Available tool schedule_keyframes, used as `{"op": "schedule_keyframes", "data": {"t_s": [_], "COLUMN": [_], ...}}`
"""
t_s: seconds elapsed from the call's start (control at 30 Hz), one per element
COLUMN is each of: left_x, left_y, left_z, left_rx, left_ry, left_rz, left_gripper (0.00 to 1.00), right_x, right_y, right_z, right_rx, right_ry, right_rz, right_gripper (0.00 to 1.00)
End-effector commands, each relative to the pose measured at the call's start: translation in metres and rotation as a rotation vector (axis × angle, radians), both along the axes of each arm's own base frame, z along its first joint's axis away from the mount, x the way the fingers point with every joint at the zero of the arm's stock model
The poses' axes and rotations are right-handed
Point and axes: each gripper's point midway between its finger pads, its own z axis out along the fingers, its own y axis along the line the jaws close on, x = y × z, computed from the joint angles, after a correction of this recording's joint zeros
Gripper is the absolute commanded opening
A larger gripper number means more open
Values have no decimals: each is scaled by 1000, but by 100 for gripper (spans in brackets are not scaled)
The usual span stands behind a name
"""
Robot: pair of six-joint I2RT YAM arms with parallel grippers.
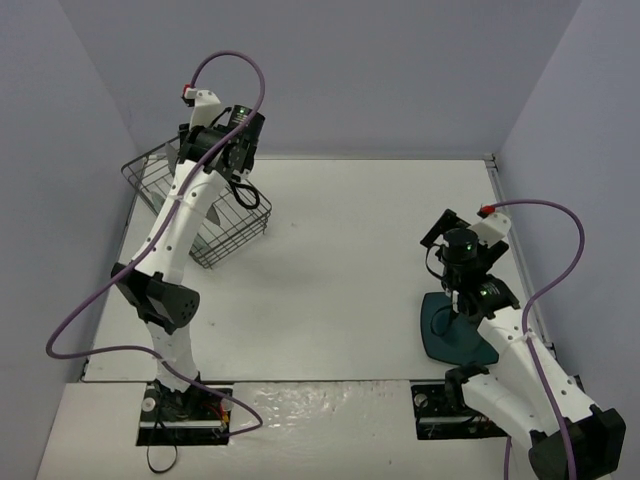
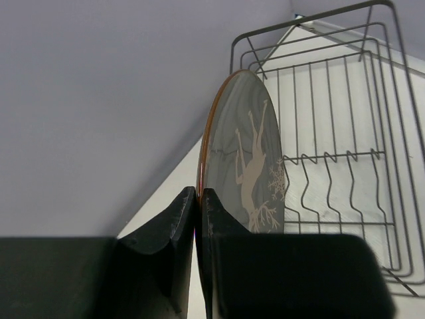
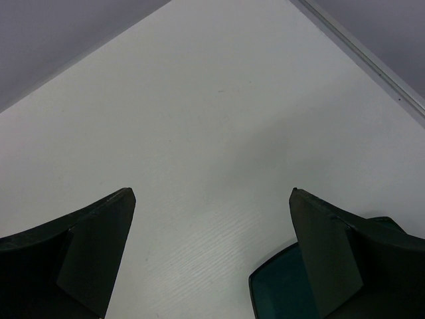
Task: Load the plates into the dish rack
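My left gripper is shut on the rim of the glossy grey plate with a white deer pattern. It holds the plate on edge, upright, over the near end of the dark wire dish rack. In the top view the left gripper is above the rack at the back left. My right gripper is open and empty over bare table. The dark teal rounded-square plate lies flat by its right finger and also shows in the top view, under the right gripper. The mint-green plate is in the rack, partly hidden by my left arm in the top view.
Grey walls enclose the table on the left, back and right. The rack stands close to the left wall, at an angle. A raised table edge strip runs along the right side.
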Motion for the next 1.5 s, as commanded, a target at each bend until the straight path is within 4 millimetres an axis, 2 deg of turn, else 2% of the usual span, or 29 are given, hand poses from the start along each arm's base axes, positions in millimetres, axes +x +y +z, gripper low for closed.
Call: {"op": "schedule_keyframes", "data": {"t_s": [0.0, 0.3, 0.43, 0.87, 1.2, 1.47], "left_x": [-11, 19, 29, 49, 53, 57], "left_y": [33, 47, 47, 51, 55, 56], "left_z": [36, 5, -7, -36, -72, -93], "left_rx": [46, -6, -8, -5, -38, -46], "left_ry": [-107, -59, -30, 22, 86, 117], "left_rz": [108, 123, 112, 119, 136, 150], "left_gripper": [0, 0, 0, 0, 0, 0], "right_x": [8, 12, 11, 10, 10, 10], "right_y": [-6, -7, -8, -9, -10, -10], "right_z": [11, 5, 5, 5, 4, 4], "right_rx": [-10, -29, -34, -38, -42, -41], "right_ry": [-37, -8, -9, -7, 0, -1], "right_rz": [-51, -61, -66, -73, -77, -78], "right_gripper": [100, 100, 100, 100, 100, 100]}}
